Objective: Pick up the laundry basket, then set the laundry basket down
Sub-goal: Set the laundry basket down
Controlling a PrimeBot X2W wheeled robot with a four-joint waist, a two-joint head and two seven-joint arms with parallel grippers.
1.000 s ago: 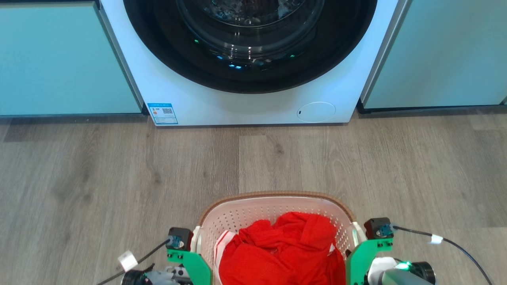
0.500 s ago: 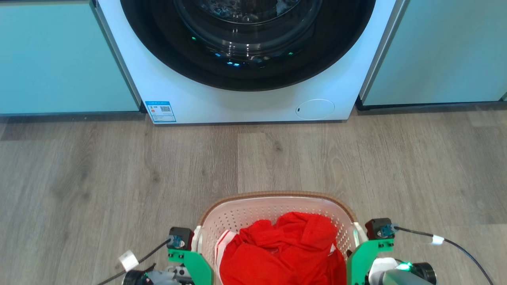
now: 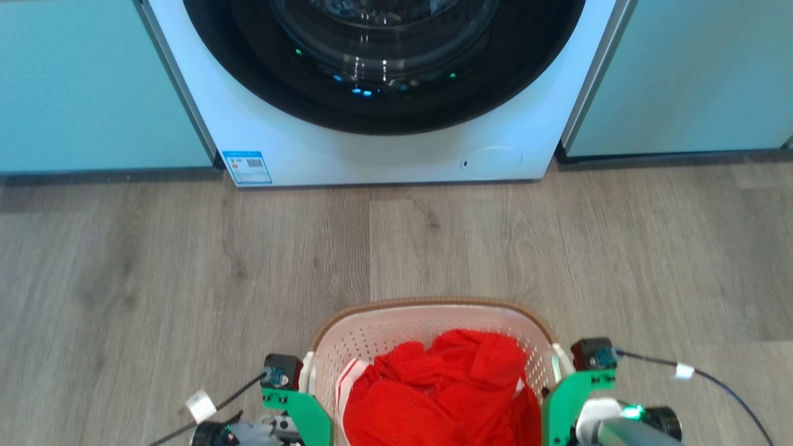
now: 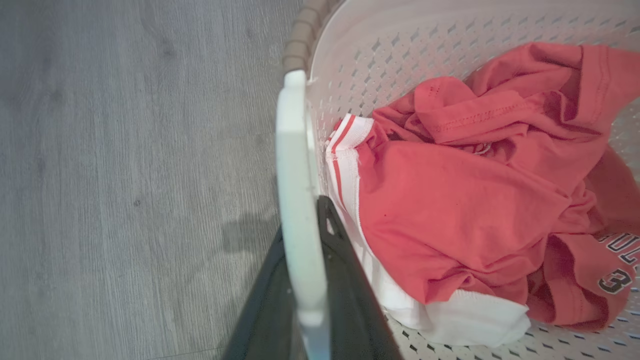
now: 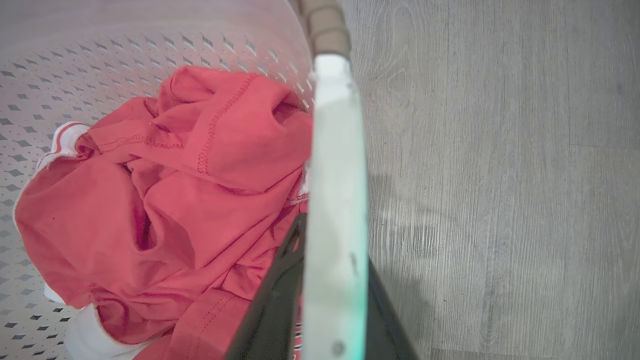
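Clamping one white side handle apiece, the left claw [image 4: 302, 220] and right claw [image 5: 335, 240] hold the laundry basket [image 3: 433, 308] between them, facing the washing machine [image 3: 372, 158]; its near half is cut off, and floor [image 3: 186, 279] contact is unclear.

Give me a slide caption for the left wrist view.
Left end effector shut on the white handle of the laundry basket, red clothes inside.

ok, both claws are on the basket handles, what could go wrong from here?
1. The left claw and right claw each pinch only a thin white side handle of the white perforated plastic laundry basket with the brown rim; a slip on either side would likely tip it.
2. The white front-loading washing machine stands ahead; carrying forward could bump it.
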